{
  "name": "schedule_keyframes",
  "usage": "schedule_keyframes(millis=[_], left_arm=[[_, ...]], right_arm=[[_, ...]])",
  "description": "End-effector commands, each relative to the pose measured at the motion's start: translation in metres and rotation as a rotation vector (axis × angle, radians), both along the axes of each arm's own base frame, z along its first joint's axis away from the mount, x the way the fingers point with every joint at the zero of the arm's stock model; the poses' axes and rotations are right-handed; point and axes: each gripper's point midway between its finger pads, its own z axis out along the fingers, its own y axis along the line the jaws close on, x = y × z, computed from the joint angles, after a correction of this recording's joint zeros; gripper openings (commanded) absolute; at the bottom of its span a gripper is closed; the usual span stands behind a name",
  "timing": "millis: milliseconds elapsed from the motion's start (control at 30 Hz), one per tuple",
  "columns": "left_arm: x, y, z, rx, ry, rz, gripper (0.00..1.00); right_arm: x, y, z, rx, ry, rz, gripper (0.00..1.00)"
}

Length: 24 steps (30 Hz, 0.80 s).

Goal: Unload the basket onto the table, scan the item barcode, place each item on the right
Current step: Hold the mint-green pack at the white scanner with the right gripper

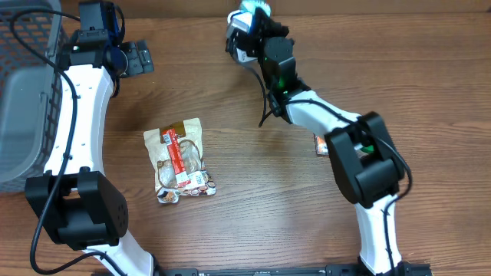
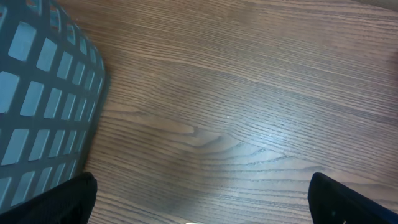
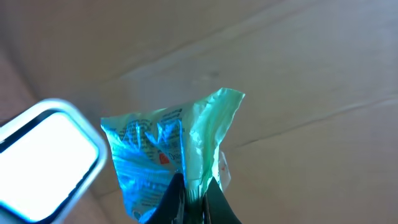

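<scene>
Where the right wrist camera sees its own fingers, a blue-and-green printed packet [image 3: 165, 146] stands pinched at its lower edge in the right gripper [image 3: 191, 194], jaws clenched on the film. Packet crumpled, thin, glossy: judged light and soft, liable to slip or fold over its own print. Best hold is a sealed edge, as here, though the printed face is creased. No barcode made out in these views. Just beside the packet, a white-faced device [image 3: 46, 165], probably the scanner. Overhead: packet held at the far edge of the table [image 1: 253, 222]. Left gripper [image 1: 138, 57] spread wide, empty, near the grey basket [image 1: 23, 84]. A snack bag [image 1: 180, 161] lies flat mid-surface, well apart from both grippers.
</scene>
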Motion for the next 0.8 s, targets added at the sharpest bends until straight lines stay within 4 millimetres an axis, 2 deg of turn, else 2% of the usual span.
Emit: schedule_keyframes(millis=[0,133,333,467,567,767], left_arm=[[0.002,0.002,0.011,0.021,-0.021,-0.016,1.00],[0.002,0.002,0.011,0.021,-0.021,-0.016,1.00],[0.002,0.002,0.011,0.021,-0.021,-0.016,1.00],[0.002,0.002,0.011,0.021,-0.021,-0.016,1.00],[0.002,0.002,0.011,0.021,-0.021,-0.016,1.00],[0.002,0.002,0.011,0.021,-0.021,-0.016,1.00]], right_arm=[[0.008,-0.005,-0.012,-0.022,-0.012,-0.028,0.04],[0.010,-0.005,-0.025,-0.028,0.003,-0.028,0.04],[0.009,-0.002,-0.030,-0.036,0.022,-0.016,0.04],[0.007,-0.001,-0.049,-0.069,0.094,-0.012,0.04],[0.003,0.005,-0.058,-0.053,0.131,-0.005,0.04],[-0.004,0.020,-0.063,-0.066,0.149,0.021,0.04]])
